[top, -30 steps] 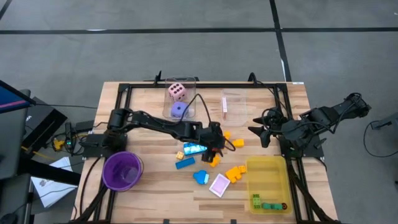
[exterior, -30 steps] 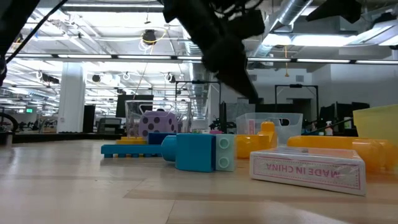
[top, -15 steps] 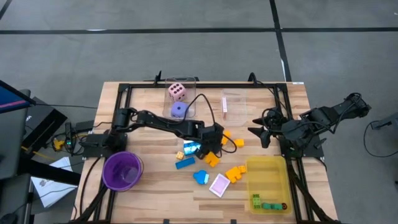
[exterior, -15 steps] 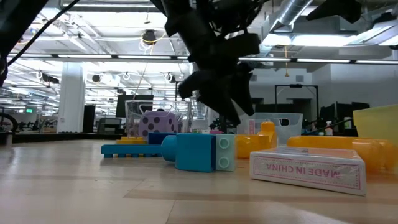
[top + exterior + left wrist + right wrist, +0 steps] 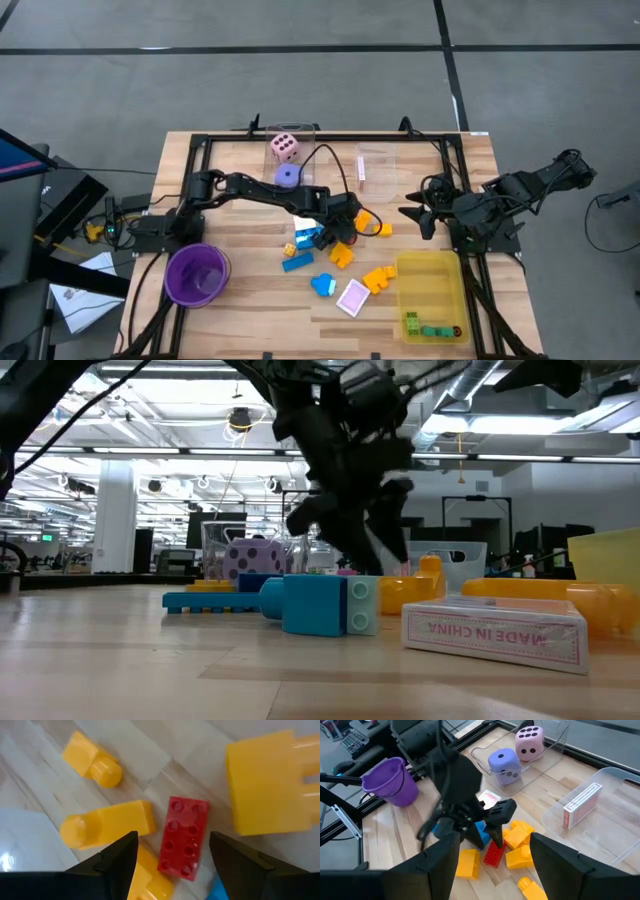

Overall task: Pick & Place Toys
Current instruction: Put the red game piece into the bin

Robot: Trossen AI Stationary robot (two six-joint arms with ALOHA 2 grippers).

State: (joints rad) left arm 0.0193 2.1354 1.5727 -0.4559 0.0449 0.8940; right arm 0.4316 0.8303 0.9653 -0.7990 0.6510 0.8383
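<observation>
Fingers of the left gripper [image 5: 172,850] stand apart, nothing between them, poised over the pile of toys at mid-table. Its wrist view shows a red block [image 5: 183,837] lying flat, studs up, in the gap between the two fingers — a finger on either long side, neither touching it. The block's long axis runs roughly along the line of the fingers, so the short width faces the gap; the spread looks wide enough to take it, and a straight descent would probably seat it without any twist.

Crowding matters here. One yellow peg block [image 5: 107,822] lies just beside the red block on one flank, and a big yellow block [image 5: 267,785] sits near the other flank, so a finger may nudge a neighbour on the way down. A smaller yellow piece [image 5: 92,759] lies farther off.

From above, the left gripper [image 5: 335,222] hangs over the cluster between the clear box with the dice [image 5: 285,150] and the yellow tray [image 5: 430,285]. From the right wrist, the red block [image 5: 493,854] shows under that gripper's tips.

The right gripper [image 5: 418,215] waits at the table's right edge, fingers parted and empty, well apart from the block — the left arm is plainly nearer.
</observation>
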